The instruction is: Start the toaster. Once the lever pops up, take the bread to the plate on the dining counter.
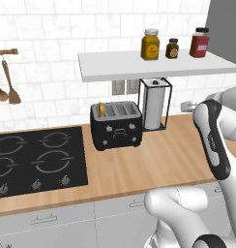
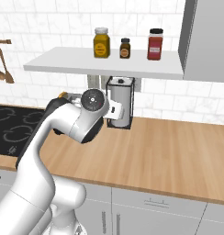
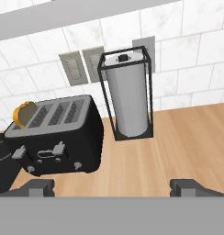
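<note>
Toaster sits black and boxy on the wood worktop, set back toward the tiled wall, with the bread standing up out of its leftmost slot. To its left lies the black hob, just beside it; to its right stands a paper-towel roll in a wire holder, close by but apart. A white shelf juts out overhead, carrying three jars above the toaster and roll. Bare wood stretches in front of the toaster to the counter's front edge, and more lies open to the right of the roll. The gripper hangs well short of the toaster, its two dark fingertips spread as wide as they go with nothing between them, seen from the hand view facing the toaster's front knobs and levers. The arm rises at the right.
</note>
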### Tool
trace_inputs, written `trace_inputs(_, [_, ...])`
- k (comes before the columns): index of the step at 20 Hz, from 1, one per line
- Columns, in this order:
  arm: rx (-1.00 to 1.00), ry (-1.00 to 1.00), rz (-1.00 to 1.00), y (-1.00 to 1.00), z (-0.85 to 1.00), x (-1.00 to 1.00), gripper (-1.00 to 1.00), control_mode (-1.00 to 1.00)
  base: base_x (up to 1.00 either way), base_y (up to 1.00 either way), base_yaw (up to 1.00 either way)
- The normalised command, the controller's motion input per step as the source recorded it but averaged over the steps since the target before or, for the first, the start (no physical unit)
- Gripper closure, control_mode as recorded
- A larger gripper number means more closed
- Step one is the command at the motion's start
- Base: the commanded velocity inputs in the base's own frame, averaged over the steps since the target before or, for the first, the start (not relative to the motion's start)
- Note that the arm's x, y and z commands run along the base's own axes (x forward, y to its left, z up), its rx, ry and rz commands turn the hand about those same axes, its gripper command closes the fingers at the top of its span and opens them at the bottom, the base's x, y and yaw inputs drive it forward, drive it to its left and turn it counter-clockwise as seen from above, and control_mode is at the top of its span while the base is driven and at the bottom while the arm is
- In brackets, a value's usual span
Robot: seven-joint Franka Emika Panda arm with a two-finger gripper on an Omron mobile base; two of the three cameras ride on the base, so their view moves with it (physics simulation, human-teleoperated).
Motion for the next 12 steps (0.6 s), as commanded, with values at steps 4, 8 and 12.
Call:
trace_inputs(4, [0.0,0.0,0.0,0.0,0.0,0.0,-1.0,-1.0,0.0,0.0,0.0])
trace_inputs(8, [0.0,0.0,0.0,0.04,0.0,0.0,-1.0,-1.0,0.0,0.0,0.0])
trace_inputs(12, [-0.11,0.06,0.04,0.63,-0.02,0.0,-1.0,-1.0,0.0,0.0,0.0])
